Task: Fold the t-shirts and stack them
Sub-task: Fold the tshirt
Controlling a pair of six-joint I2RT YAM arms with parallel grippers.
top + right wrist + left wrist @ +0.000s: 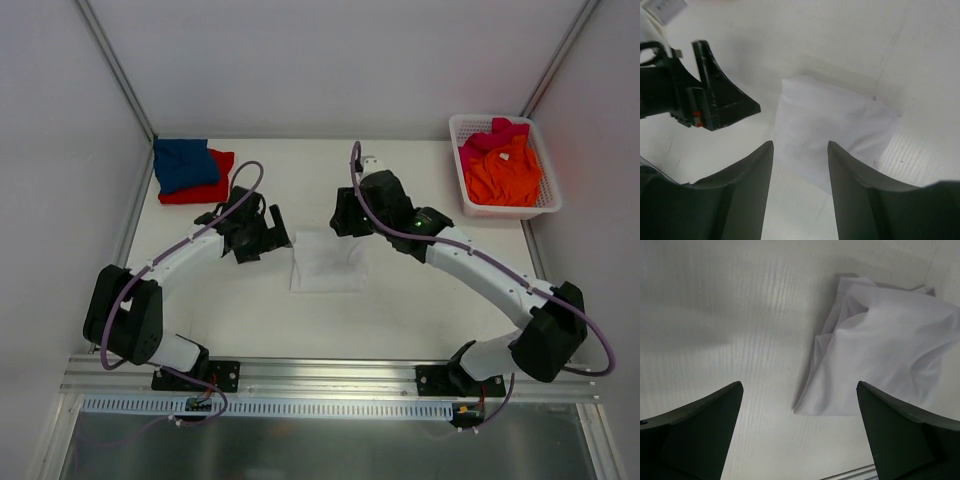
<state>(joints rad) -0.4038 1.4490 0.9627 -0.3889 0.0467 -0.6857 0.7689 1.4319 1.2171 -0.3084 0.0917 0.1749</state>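
A folded white t-shirt (pixel 328 262) lies flat in the middle of the table, also in the left wrist view (pixel 885 360) and the right wrist view (pixel 835 120). My left gripper (pixel 264 234) hovers just left of it, wide open (pixel 799 386) over bare table. My right gripper (pixel 345 216) hangs above the shirt's far edge with its jaws apart (pixel 800 143) and nothing between them. At the far left a folded blue t-shirt (pixel 185 163) rests on a folded red t-shirt (pixel 218 186). An orange t-shirt (pixel 505 175) and a pink t-shirt (pixel 490 133) lie bunched in the basket.
The white lattice basket (pixel 505 209) stands at the back right corner. White walls with metal posts close in the table on three sides. A metal rail (pixel 330 375) runs along the near edge by both arm bases. The left gripper's finger (pixel 720 100) shows in the right wrist view.
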